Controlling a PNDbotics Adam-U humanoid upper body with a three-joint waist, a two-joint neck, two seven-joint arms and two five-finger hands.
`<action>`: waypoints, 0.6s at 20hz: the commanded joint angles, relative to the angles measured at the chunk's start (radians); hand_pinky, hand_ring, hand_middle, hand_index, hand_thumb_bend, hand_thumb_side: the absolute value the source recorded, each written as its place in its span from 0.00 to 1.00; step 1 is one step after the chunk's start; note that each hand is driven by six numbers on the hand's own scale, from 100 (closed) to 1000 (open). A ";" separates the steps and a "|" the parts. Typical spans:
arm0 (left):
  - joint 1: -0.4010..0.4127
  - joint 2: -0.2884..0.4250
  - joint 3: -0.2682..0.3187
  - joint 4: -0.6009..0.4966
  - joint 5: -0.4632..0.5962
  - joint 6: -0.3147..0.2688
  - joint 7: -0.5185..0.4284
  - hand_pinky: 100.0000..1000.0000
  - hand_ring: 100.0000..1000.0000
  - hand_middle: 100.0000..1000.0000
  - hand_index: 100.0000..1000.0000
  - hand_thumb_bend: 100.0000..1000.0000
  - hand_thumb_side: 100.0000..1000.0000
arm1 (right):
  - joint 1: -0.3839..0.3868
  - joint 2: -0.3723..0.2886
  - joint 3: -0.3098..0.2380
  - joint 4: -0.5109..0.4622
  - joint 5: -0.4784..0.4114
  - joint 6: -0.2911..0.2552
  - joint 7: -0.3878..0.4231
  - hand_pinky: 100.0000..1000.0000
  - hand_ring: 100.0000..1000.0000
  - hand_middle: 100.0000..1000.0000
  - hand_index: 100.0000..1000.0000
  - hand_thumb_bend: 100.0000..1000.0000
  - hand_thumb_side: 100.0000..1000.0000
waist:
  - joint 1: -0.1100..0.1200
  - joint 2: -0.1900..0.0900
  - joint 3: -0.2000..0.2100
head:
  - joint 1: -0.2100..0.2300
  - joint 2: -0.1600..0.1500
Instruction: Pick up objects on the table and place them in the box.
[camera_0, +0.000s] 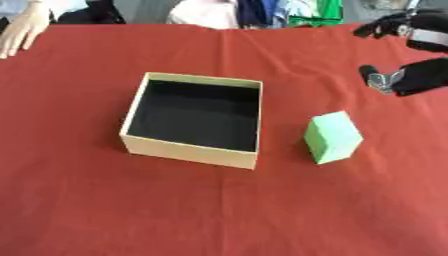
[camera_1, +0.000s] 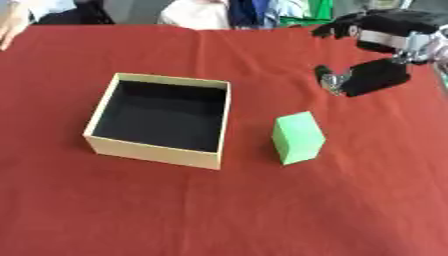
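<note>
The green block (camera_0: 333, 137) stands on the red desk (camera_0: 219, 210), just right of the box (camera_0: 194, 119) and apart from it, with a strip of red cloth showing between the two. It sits a little askew, one corner turned toward the near edge, its top face paler than its sides. Nothing touches it. The right hand (camera_1: 366, 76) hangs above the desk farther back and to the right of the block, well clear of it (the right eye view shows the most of it): black, with a silver part at the wrist, its fingers (camera_1: 337, 27) reaching toward the left and the thumb (camera_1: 325, 73) below them, spread apart with nothing between them, so the hand is released and holds nothing. The block lies nearer the camera than the hand and slightly left of it. The box is rectangular, open at the top, with cream walls and a dark inside in which nothing shows; it lies left of centre on the desk. At the far left corner a person's hand (camera_0: 21, 27) rests on the edge of the desk, well apart from box and block. The left hand shows in neither view.
</note>
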 joint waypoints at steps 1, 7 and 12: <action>0.000 0.022 -0.003 -0.021 -0.001 -0.002 -0.005 0.61 0.57 0.67 0.76 0.00 0.48 | -0.009 -0.050 -0.001 0.014 -0.025 0.005 0.002 0.96 0.92 0.92 1.00 0.00 0.53 | -0.018 -0.028 -0.002 | 0.005 -0.013; 0.000 0.023 -0.004 -0.021 -0.002 -0.001 -0.008 0.61 0.57 0.67 0.76 0.00 0.48 | -0.007 -0.085 0.027 0.042 -0.074 0.020 0.002 0.96 0.93 0.95 1.00 0.00 0.53 | -0.020 -0.028 -0.001 | 0.009 -0.017; 0.000 0.024 -0.005 -0.021 -0.003 0.000 -0.010 0.61 0.57 0.67 0.76 0.00 0.48 | -0.012 -0.117 0.054 0.060 -0.157 0.044 0.002 0.91 0.92 0.95 1.00 0.00 0.54 | -0.025 -0.027 -0.002 | 0.012 -0.019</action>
